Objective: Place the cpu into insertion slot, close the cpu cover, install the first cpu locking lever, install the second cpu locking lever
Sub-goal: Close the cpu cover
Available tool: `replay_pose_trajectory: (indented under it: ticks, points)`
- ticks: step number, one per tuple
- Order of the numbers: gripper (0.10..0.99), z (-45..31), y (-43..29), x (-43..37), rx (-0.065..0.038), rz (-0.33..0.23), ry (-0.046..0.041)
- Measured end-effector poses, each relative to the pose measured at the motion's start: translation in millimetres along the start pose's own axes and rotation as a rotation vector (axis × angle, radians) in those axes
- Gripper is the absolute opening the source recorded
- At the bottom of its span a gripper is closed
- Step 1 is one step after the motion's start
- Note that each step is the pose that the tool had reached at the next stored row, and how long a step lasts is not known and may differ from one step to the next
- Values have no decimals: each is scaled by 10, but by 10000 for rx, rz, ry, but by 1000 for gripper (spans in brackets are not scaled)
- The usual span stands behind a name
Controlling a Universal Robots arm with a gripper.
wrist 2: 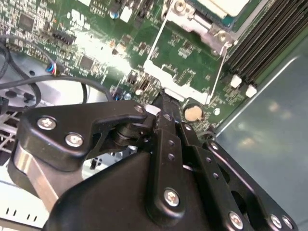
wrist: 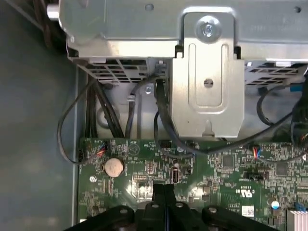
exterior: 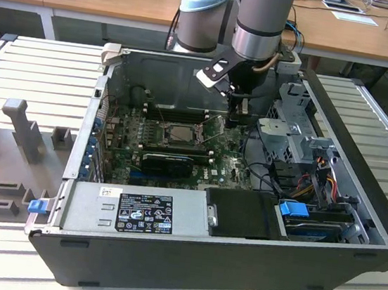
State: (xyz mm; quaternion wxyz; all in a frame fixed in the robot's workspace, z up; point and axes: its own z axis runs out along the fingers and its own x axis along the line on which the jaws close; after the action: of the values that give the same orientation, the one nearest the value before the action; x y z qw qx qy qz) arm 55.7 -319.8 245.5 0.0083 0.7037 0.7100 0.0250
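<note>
My gripper (exterior: 236, 118) hangs inside the open computer case, just to the exterior view's right of the insertion slot (exterior: 178, 133). Its black fingers are shut together with nothing between them, which shows in both wrist views (wrist 2: 162, 101) (wrist: 163, 188). The cpu (wrist 2: 224, 5) lies pale and flat in the slot. The cpu cover (wrist 2: 159, 74), a thin silver frame with the green board showing through its window, stands swung out from the slot toward me. Its free edge is right at my fingertips; I cannot tell whether they touch it.
Long black memory sticks (wrist 2: 269, 38) run beside the slot. A coin battery (wrist: 114, 167) sits on the board near my fingertips. A silver drive cage (exterior: 291, 132) and loose cables (exterior: 311, 173) crowd the exterior view's right. The power supply (exterior: 143, 213) lies along the near side.
</note>
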Motion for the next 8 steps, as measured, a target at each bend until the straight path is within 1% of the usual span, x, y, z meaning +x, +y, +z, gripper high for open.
replay_pose_trajectory:
  ticks: [3,8]
  points:
    - [106,-1,-35,1,0,-1,16]
    - [106,-3,-88,1,-1,0,17]
